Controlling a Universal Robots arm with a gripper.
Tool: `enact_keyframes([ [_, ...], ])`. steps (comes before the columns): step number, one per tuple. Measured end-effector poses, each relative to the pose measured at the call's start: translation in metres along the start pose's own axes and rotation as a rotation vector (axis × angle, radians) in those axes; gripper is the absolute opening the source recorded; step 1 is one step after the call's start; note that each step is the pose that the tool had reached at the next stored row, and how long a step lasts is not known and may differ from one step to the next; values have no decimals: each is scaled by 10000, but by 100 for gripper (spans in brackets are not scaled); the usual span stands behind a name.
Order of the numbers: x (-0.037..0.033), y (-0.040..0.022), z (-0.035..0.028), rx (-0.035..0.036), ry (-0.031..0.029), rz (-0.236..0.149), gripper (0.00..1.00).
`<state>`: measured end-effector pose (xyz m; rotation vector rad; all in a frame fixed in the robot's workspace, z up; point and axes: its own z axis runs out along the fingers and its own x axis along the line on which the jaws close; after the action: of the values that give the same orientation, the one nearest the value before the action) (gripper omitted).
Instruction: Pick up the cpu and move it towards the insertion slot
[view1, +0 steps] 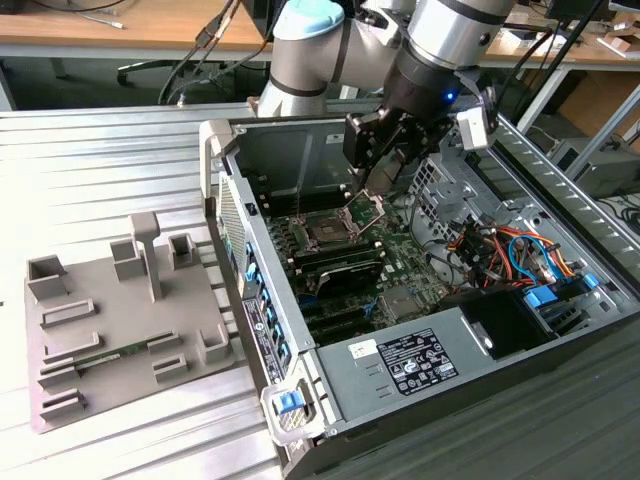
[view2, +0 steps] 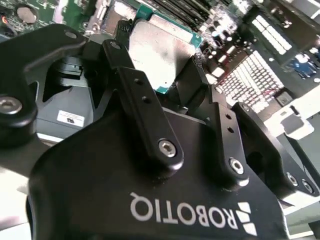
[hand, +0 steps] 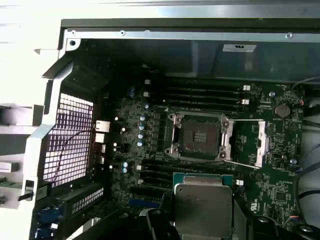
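Gripper (view2: 165, 65) clamped on cpu (view2: 159, 50), fingers on opposite edges, silvery lid facing camera in both wrist views. Cpu (hand: 202, 207) at lower centre of first wrist view, insertion slot (hand: 199, 136) just above it, load plate open. Judgement: light, rigid, slippery lid, fragile underside; edge grip only. Square, no long axis; sides look roughly parallel to slot.

An open computer case (view1: 420, 300) lies on its side on the ribbed metal table (view1: 100, 160), filling the middle and right of the exterior view. Inside it, a bundle of orange and blue cables (view1: 510, 250) sits at the right, and a grey power supply box (view1: 420, 360) occupies the lower middle. At the lower left of the frame a grey tray (view1: 120, 320) with raised blocks rests on the table, apart from the case. A wooden desk (view1: 120, 40) runs along the top edge.
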<state>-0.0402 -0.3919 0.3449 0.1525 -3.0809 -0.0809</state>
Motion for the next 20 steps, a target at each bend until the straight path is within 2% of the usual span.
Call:
enact_keyframes([
  [5,-164,73,58,-5,52,4,55],
  [9,-360,141,111,-11,117,7,55],
  [11,-410,171,126,-11,127,9,55],
  [12,-448,209,141,-13,132,9,55],
  [15,-485,269,155,-10,134,10,55],
  [20,-486,276,157,-13,133,9,55],
])
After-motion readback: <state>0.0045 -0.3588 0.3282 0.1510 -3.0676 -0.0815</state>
